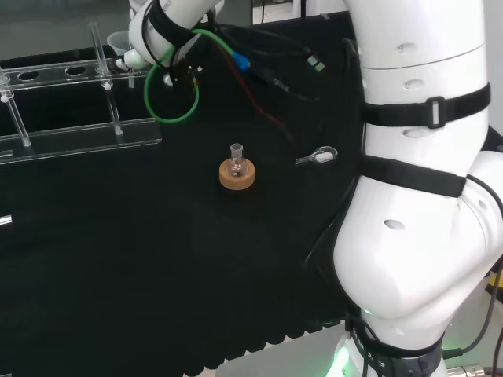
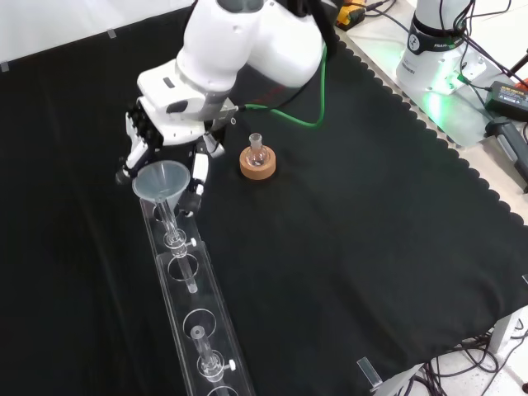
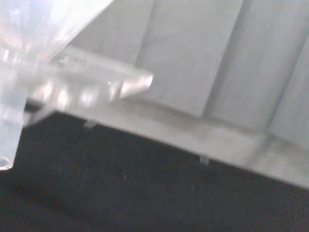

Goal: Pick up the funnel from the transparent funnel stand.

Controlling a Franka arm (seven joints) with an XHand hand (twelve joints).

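The clear funnel (image 1: 118, 41) (image 2: 161, 180) stands upright at the end of the transparent funnel stand (image 1: 78, 133) (image 2: 224, 363), its stem down through the end hole. My hand (image 1: 140, 45) (image 2: 157, 128) is right behind the funnel. Fingers (image 2: 132, 161) curl round one side of the cone and the thumb (image 2: 198, 177) round the other. In the wrist view the funnel's cone (image 3: 43, 19) is very close, with the stand's top plate (image 3: 106, 84) just past it. Whether the cone rests on the plate or is slightly raised, I cannot tell.
A small round flask on a cork ring (image 1: 236, 174) (image 2: 256, 163) stands mid-cloth, close to the hand. A small clear piece (image 1: 318, 156) lies near the arm's white links (image 1: 424, 196). A green cable (image 1: 177, 118) (image 2: 305, 120) loops from the wrist. The cloth's scalloped edge (image 2: 429, 124) runs at the right.
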